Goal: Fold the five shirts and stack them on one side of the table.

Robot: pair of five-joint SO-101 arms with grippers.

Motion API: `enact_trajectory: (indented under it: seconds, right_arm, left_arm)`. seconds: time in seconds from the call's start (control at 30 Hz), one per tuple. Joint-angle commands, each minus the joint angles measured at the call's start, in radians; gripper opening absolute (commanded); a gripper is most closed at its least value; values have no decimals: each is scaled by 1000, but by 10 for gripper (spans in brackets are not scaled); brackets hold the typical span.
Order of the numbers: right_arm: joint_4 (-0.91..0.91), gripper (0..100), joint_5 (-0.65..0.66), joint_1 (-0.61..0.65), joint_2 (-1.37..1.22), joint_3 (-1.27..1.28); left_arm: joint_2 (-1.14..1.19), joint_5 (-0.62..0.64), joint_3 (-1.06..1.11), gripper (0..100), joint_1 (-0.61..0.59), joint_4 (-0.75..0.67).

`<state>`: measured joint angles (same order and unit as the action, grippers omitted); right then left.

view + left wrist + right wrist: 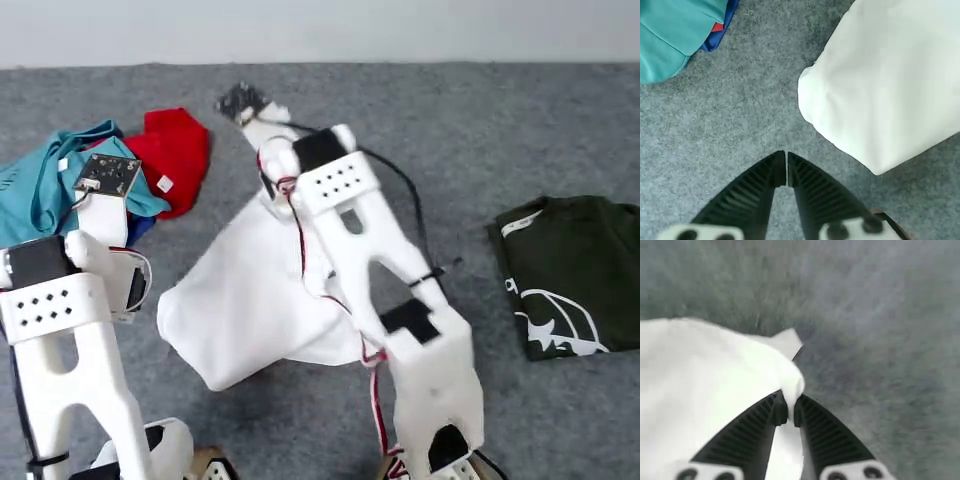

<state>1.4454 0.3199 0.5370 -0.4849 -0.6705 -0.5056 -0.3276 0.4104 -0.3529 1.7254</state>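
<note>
A white shirt (250, 290) lies crumpled in the middle of the grey table. My right gripper (790, 411) is shut on a pinched edge of the white shirt (705, 400), lifting it at the far side. My left gripper (786, 159) is shut on nothing, hovering over bare table just beside the white shirt's (885, 85) rounded near-left corner. At the right lies a folded dark green shirt (570, 270). A red shirt (175, 150) and a teal shirt (45, 185) sit heaped at the far left, with a bit of blue cloth (720, 30) under the teal shirt (675, 30).
The right arm (400, 290) stretches over the white shirt from the front edge. The left arm (70, 330) stands at the front left. Bare grey table (470, 130) lies between the white and green shirts and along the back.
</note>
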Motion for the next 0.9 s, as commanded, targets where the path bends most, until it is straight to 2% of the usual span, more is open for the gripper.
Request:
enact_trajectory:
  seconds: [0.0, 0.27, 0.4, 0.6, 0.77, 0.87]
  right_arm:
    - [10, 11, 11, 1, 228, -9]
    - [8, 11, 12, 1, 627, -9]
    - [24, 11, 14, 41, 777, -9]
    - [101, 11, 14, 62, 866, -9]
    - [189, 11, 14, 188, 863, -2]
    - [197, 11, 14, 213, 826, 26]
  left_arm:
    - [-14, -3, -2, 15, 8, -9]
    - [-14, -3, -2, 15, 8, -9]
    - [-14, -3, -2, 15, 8, -9]
    - [-14, -2, -2, 15, 8, -9]
    - [-20, 0, -13, 15, 9, -11]
    - [-21, 2, -62, 15, 12, -9]
